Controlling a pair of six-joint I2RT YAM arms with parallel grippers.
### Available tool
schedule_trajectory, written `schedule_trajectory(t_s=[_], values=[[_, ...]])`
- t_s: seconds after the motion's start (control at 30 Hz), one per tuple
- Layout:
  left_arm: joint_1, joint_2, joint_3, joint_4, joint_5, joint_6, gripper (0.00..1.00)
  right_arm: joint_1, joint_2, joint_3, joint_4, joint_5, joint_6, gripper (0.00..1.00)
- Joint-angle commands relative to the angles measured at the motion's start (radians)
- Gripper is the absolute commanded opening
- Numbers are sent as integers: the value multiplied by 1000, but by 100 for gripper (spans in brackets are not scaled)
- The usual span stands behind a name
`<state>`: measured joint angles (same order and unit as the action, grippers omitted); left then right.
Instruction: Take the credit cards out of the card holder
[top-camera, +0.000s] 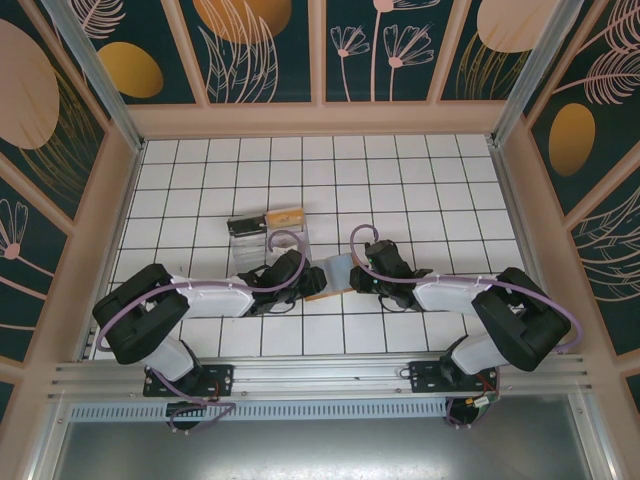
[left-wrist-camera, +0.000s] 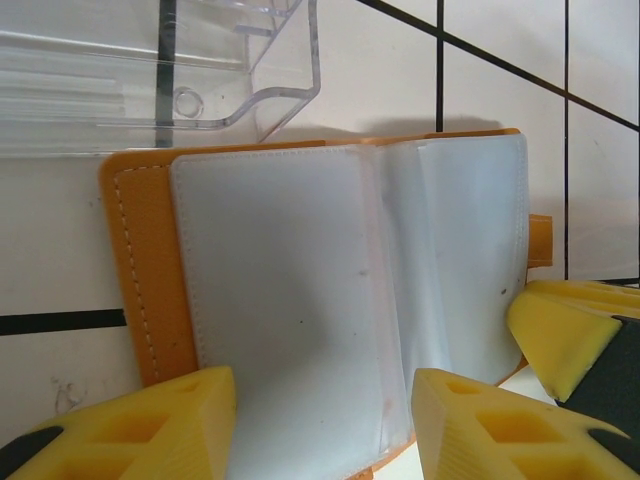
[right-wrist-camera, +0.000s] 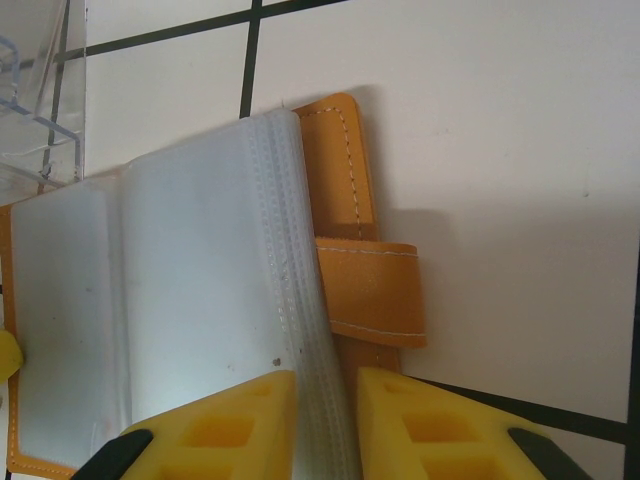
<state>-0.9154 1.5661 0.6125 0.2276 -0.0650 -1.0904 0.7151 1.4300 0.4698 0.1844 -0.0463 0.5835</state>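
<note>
Top external: high behind both arm bases, facing steeply down, distant. Left wrist: close, looking out past left gripper (left-wrist-camera: 315, 425). Right wrist: close, past right gripper (right-wrist-camera: 328, 415). Both share the open card holder (left-wrist-camera: 290, 300) just ahead, seen from opposite sides.

Both arms look alike from here: pale grey-white shells on the long links and bulky black housings at the joints. Back from the jaws of the left arm (top-camera: 200, 297) and the right arm (top-camera: 455, 295), a lilac cable (top-camera: 285, 240) loops up and trails along the links. The left gripper (left-wrist-camera: 325, 410) and right gripper (right-wrist-camera: 328, 390) carry blocky yellow fingers (left-wrist-camera: 150, 425) with moulded recesses, black at the rear.
</note>
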Motion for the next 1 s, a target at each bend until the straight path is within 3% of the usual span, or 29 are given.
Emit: schedule_trajectory(t_s=[0.0,0.97], values=[[1,-37,-15,-37,-29,-13,51,12,30,-5,-31,-9,12,25],[2,1,-16,-18,2,-24,48,15,42,-5,-27,-12,16,25]])
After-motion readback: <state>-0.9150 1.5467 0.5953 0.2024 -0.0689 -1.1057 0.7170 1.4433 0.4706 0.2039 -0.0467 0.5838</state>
